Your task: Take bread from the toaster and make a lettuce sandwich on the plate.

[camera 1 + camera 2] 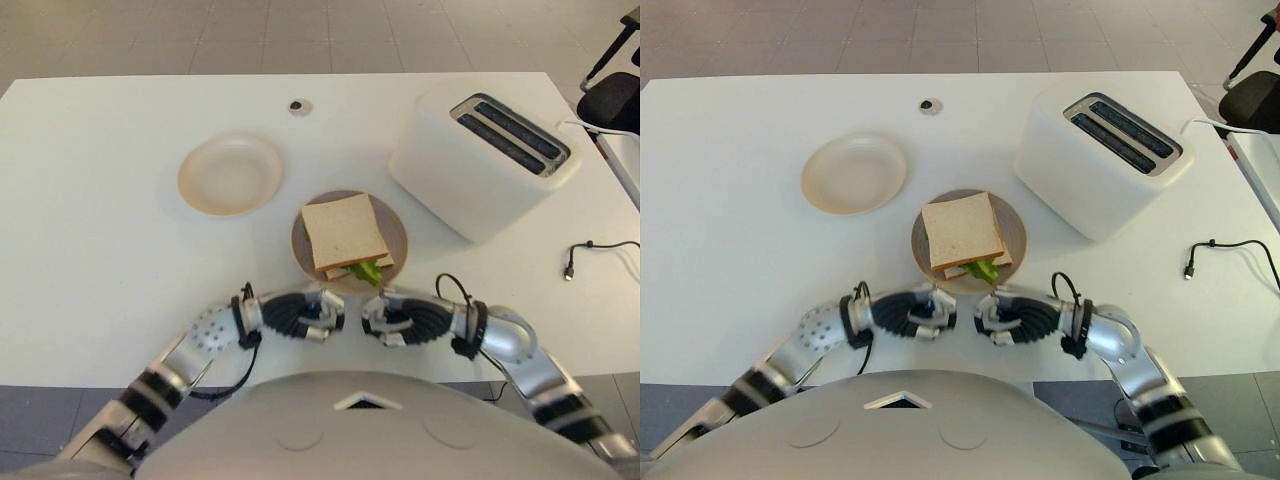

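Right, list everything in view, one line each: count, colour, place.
table: one, white, under everything.
toaster: one, white, far right of the table, no bread sticking out.
brown plate: one, centre, near side.
sandwich: one, pale bread, on the brown plate; green lettuce pokes out at its near edge.
cream plate: one, bare, left of and beyond the brown plate.
small round thing: one, dark, far middle.
cable: one, black, right edge.
chair: one, black, beyond the far right corner.
left hand: black and silver, curled, holding nothing, just short of the brown plate.
right hand: likewise, beside it.
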`<state>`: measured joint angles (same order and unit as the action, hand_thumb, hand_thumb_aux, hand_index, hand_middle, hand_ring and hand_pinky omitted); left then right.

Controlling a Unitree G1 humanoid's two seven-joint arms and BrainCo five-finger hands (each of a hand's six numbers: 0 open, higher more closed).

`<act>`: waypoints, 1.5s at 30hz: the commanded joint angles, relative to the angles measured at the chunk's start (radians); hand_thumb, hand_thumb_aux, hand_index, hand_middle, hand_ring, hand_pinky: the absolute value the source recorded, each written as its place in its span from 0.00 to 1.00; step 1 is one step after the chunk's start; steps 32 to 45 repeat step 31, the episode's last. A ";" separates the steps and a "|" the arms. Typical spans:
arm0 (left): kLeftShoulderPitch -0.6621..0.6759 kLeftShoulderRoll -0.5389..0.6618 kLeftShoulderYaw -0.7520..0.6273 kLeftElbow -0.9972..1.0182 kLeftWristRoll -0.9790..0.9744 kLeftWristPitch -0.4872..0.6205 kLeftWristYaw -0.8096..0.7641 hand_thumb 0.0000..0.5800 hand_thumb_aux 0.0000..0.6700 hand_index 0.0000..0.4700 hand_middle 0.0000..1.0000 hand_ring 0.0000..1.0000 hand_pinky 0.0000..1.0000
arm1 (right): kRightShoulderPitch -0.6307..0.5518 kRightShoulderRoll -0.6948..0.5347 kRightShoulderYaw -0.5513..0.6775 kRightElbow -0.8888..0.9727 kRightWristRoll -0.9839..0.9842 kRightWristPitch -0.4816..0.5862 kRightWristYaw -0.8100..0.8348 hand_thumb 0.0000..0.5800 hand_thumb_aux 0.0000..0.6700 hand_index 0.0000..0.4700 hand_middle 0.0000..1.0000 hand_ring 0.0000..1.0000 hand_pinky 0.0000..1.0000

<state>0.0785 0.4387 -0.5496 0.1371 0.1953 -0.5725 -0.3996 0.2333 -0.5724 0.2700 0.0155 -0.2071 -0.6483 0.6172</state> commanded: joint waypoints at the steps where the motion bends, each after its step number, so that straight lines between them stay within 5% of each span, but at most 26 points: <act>1: -0.124 -0.072 0.049 0.238 0.258 0.147 0.282 1.00 1.00 1.00 1.00 1.00 1.00 | -0.128 0.132 -0.019 0.130 -0.219 0.133 -0.262 1.00 1.00 1.00 1.00 1.00 1.00; 6: -0.225 -0.117 0.102 0.407 0.365 0.190 0.549 1.00 1.00 1.00 1.00 1.00 1.00 | -0.155 0.225 -0.007 0.200 -0.281 0.168 -0.460 1.00 1.00 1.00 1.00 1.00 1.00; 7: -0.212 -0.121 0.116 0.393 0.342 0.153 0.563 0.99 0.89 0.89 1.00 1.00 1.00 | -0.141 0.225 -0.007 0.189 -0.248 0.141 -0.460 1.00 1.00 1.00 1.00 1.00 1.00; 8: -0.195 -0.121 0.119 0.374 0.311 0.087 0.562 0.92 0.71 0.71 1.00 1.00 1.00 | -0.125 0.222 -0.011 0.170 -0.198 0.105 -0.449 0.98 0.87 0.87 1.00 1.00 1.00; 9: -0.169 -0.127 0.120 0.346 0.250 0.003 0.533 0.77 0.52 0.52 1.00 1.00 1.00 | -0.107 0.216 -0.017 0.144 -0.132 0.068 -0.429 0.87 0.64 0.64 1.00 1.00 1.00; 10: -0.131 -0.131 0.103 0.287 0.140 -0.095 0.469 0.31 0.17 0.17 0.59 0.59 0.59 | -0.083 0.203 -0.024 0.106 -0.050 0.019 -0.403 0.28 0.15 0.15 0.78 0.78 0.78; 11: -0.096 -0.131 0.080 0.231 0.033 -0.167 0.402 0.00 0.00 0.00 0.29 0.29 0.29 | -0.064 0.192 -0.029 0.073 0.024 -0.020 -0.379 0.00 0.00 0.00 0.48 0.48 0.48; 12: -0.059 -0.123 0.045 0.162 -0.085 -0.214 0.319 0.00 0.00 0.00 0.00 0.00 0.00 | -0.046 0.186 -0.038 0.035 0.099 -0.039 -0.358 0.00 0.00 0.00 0.04 0.04 0.04; 13: -0.029 -0.112 0.015 0.096 -0.196 -0.236 0.247 0.00 0.00 0.00 0.00 0.00 0.00 | -0.038 0.189 -0.053 0.002 0.160 -0.050 -0.353 0.00 0.00 0.00 0.00 0.00 0.00; 19: 0.033 -0.096 0.015 -0.070 -0.524 -0.200 0.012 0.00 0.00 0.00 0.00 0.00 0.00 | -0.099 0.271 -0.195 0.042 0.126 -0.095 -0.498 0.00 0.00 0.00 0.00 0.00 0.00; 23: -0.018 -0.216 0.144 0.060 -0.431 -0.130 0.123 0.00 0.00 0.00 0.00 0.00 0.00 | -0.138 0.340 -0.217 0.144 -0.067 -0.101 -0.651 0.00 0.00 0.00 0.00 0.00 0.00; 31: -0.043 -0.368 0.296 0.186 -0.350 -0.158 0.233 0.00 0.00 0.00 0.00 0.00 0.00 | -0.207 0.440 -0.207 0.242 -0.068 -0.143 -0.745 0.00 0.00 0.00 0.00 0.00 0.00; 45: -0.043 -0.368 0.296 0.186 -0.350 -0.158 0.233 0.00 0.00 0.00 0.00 0.00 0.00 | -0.207 0.440 -0.207 0.242 -0.068 -0.143 -0.745 0.00 0.00 0.00 0.00 0.00 0.00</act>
